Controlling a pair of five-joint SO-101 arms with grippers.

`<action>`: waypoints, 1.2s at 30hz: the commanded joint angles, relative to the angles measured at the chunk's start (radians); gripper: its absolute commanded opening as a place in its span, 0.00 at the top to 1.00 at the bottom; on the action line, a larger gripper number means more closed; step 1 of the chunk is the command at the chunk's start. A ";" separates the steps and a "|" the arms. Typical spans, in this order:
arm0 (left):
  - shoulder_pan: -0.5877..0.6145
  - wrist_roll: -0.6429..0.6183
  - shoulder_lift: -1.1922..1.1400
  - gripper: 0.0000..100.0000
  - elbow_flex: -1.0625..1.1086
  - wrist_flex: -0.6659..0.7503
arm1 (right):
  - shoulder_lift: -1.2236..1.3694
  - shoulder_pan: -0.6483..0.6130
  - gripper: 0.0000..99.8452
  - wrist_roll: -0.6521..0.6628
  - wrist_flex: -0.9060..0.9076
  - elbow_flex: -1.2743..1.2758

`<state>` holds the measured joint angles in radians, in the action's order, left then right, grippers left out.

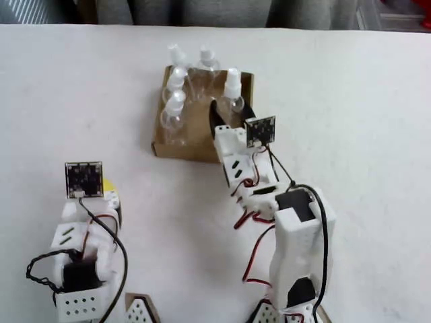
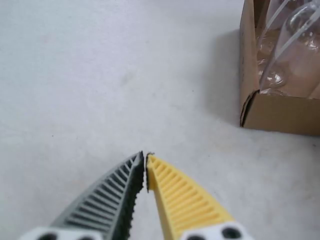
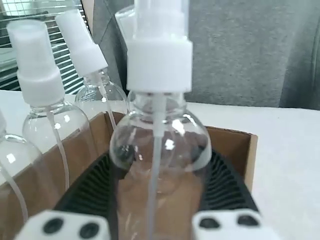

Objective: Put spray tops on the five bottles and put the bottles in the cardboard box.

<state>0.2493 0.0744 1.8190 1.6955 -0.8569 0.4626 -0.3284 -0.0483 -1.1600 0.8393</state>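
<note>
The fifth bottle [image 3: 160, 145] is held closest to the right wrist camera, clamped at its round body between the black fingers of the right gripper [image 3: 160, 192]. A white spray top [image 3: 159, 65] is already fitted on it. In the high view this bottle is seen at the right side of the cardboard box [image 1: 182, 149]. Four other bottles [image 1: 175, 108] with tops are placed on the left and far sides of the box. The left gripper [image 2: 146, 160] is kept closed and empty, low over the table [image 1: 350, 101], near and left of the box. The bottle is judged empty, light, smooth and a little slippery. A hold on the body under the shoulder is judged safest, not on the top.
</note>
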 commanded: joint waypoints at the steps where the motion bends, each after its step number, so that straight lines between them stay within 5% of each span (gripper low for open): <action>1: 0.012 0.006 0.010 0.98 -0.003 -0.002 | -0.013 -0.005 0.98 0.012 -0.054 -0.026; 23: 0.012 0.003 0.010 0.98 -0.003 -0.002 | 0.008 -0.019 0.98 0.057 -0.012 -0.046; 30: 0.013 0.003 0.010 0.98 -0.003 -0.002 | 0.024 -0.030 0.85 0.055 -0.012 -0.049; 36: 0.015 0.003 0.010 0.98 -0.003 -0.002 | 0.022 -0.030 0.84 0.055 -0.012 -0.048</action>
<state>0.2509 0.0744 1.8190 1.6955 -0.8569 0.4979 -0.3560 -0.0023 -1.1738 0.8239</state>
